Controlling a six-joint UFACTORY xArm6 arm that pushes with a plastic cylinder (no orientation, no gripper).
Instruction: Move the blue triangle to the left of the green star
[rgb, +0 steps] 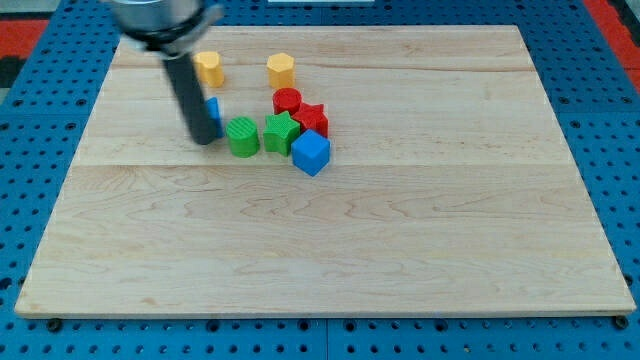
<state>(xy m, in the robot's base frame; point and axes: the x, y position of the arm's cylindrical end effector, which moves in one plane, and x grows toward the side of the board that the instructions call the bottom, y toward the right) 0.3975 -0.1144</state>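
The blue triangle is mostly hidden behind my rod; only a blue sliver shows at the rod's right edge. My tip rests on the board just left of a green round block. The green star sits right of that green block, so the green block lies between the blue triangle and the star.
A blue cube touches the star's lower right. A red round block and a red star sit above the green star. Two yellow blocks lie near the view's top. The wooden board has blue pegboard around it.
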